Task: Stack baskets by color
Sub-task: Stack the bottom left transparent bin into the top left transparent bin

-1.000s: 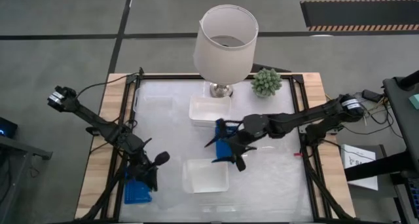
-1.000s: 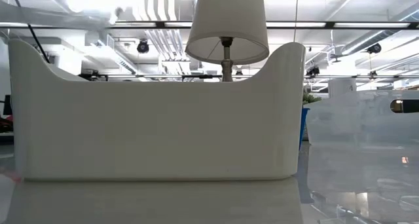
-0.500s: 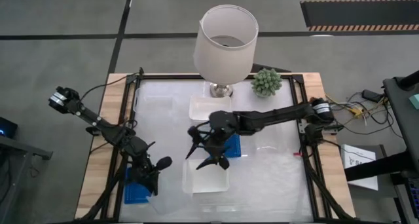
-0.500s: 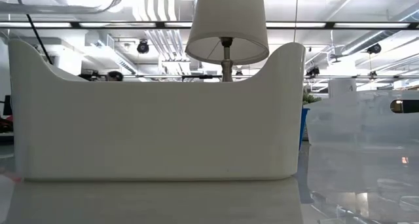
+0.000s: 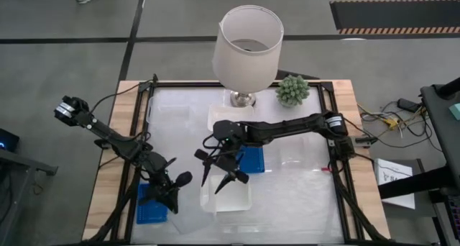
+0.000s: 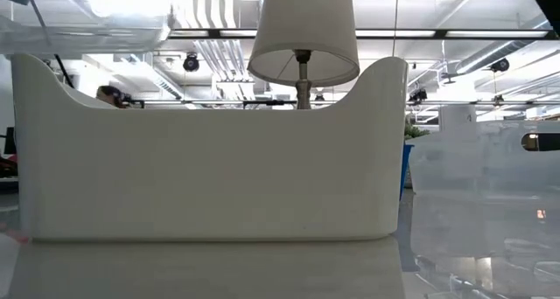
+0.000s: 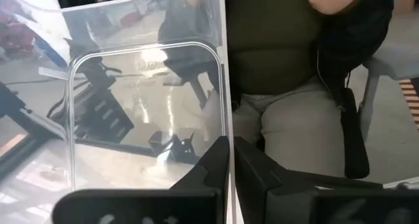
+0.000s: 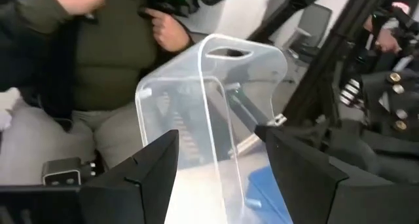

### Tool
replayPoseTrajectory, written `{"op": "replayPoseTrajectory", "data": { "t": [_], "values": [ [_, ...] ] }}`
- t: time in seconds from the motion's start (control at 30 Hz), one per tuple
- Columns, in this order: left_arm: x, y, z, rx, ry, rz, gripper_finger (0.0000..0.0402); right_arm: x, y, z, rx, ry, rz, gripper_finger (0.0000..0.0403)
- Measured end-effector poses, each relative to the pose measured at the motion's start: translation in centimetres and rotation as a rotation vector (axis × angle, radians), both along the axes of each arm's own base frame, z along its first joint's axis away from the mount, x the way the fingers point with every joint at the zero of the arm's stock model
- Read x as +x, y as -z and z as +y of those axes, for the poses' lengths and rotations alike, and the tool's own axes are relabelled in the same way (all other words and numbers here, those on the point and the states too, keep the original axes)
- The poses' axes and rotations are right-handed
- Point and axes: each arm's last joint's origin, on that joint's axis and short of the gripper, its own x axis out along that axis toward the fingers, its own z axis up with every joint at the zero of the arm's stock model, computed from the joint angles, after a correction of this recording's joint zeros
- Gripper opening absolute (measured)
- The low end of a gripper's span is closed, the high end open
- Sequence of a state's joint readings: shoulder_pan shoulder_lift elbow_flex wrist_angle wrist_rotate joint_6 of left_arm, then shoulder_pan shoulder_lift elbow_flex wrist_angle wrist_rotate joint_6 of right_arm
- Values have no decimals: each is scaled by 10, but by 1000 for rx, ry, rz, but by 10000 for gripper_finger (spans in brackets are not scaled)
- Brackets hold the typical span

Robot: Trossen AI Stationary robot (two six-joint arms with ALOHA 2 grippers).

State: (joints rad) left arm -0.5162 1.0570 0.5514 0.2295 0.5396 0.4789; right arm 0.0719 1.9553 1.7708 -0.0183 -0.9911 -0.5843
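Clear plastic container (image 7: 147, 112) is pinched in my left gripper (image 5: 175, 190) near the bench's front-left corner; my right gripper (image 5: 219, 168) spreads wide above a white basket (image 5: 228, 196).

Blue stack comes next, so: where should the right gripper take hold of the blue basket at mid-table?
Probably the rim on the side toward the right arm's base, coming from straight above. The blue basket lies flat, open side up, so a thin wall should fit between the open fingers. Its other side lies under the arm of the right gripper.
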Motion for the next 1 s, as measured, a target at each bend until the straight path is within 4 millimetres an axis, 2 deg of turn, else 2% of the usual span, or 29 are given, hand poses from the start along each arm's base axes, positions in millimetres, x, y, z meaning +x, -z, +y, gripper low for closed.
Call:
{"op": "replayPoseTrajectory", "data": {
  "t": [0.27,0.6,0.73,1.0],
  "values": [
    [0,1,3,-2,-13,-4,0,16,18,5,41,-88,58,219],
    [-2,2,6,-17,-21,-29,0,23,18,18,75,-214,50,211],
    [-3,6,10,-31,-34,-53,0,23,17,21,64,-212,22,173],
    [-3,7,12,-38,-40,-61,0,22,17,23,58,-229,8,44]
  ]
}}
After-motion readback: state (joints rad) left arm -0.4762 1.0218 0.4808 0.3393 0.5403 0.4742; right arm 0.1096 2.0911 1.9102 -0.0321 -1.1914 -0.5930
